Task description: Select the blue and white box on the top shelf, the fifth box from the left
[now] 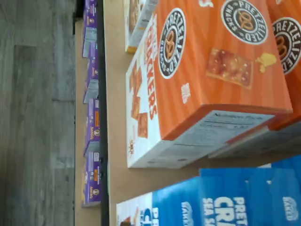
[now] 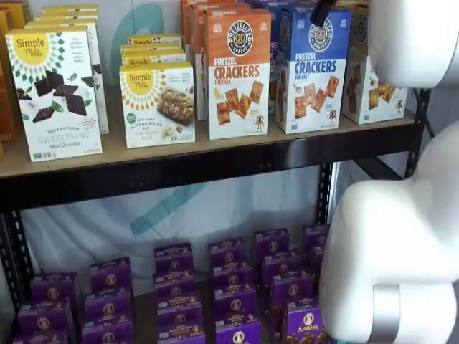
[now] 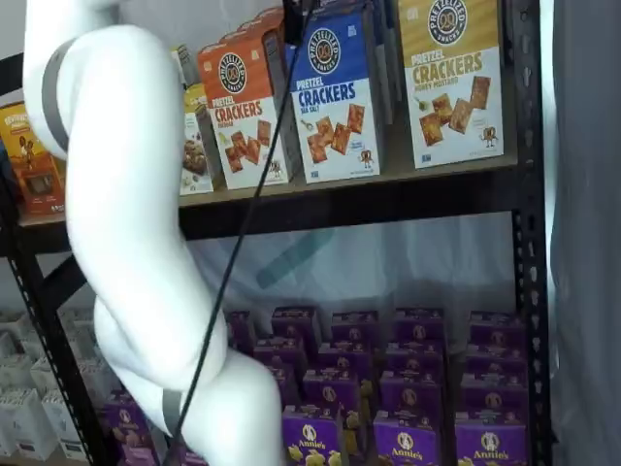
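Observation:
The blue and white box stands upright on the top shelf, between an orange-topped box and a yellow-topped one. It shows in both shelf views, and its blue top is in the wrist view. Only a black fingertip of my gripper shows, hanging from above over the box's top edge. In a shelf view the gripper is a dark tip with a cable beside it, at the box's upper left corner. No gap between the fingers shows. The shelf's tan board and black rail are visible.
The orange cheddar box stands just left of the blue box and the yellow-topped box just right. Simple Mills boxes fill the shelf's left. Purple boxes fill the lower shelf. My white arm crosses in front.

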Robot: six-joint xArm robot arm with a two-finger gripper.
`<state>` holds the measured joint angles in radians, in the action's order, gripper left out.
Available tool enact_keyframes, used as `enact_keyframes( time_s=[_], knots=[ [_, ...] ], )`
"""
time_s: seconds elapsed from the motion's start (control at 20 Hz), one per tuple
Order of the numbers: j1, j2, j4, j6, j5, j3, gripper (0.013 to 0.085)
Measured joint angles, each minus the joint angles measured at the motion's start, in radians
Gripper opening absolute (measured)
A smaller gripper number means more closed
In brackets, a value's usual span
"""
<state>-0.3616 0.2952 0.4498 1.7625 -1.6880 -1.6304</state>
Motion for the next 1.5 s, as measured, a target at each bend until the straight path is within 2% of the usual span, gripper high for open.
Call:
enact_keyframes(
  time_s=[0.5, 1.0, 1.2, 1.35, 1.5],
  knots=[
    [0.036, -0.021, -0.052, 0.0, 0.068, 0.004, 0.085],
    [0.082, -0.078, -0.149, -0.014, 0.003, -0.064, 0.085],
    [0.093, -0.096, -0.158, -0.026, -0.036, -0.094, 0.085],
    [0.111, -0.109, -0.194, -0.033, -0.064, -0.119, 0.085],
    [0.131, -0.1, -0.23, -0.038, -0.052, -0.108, 0.085]
  ],
)
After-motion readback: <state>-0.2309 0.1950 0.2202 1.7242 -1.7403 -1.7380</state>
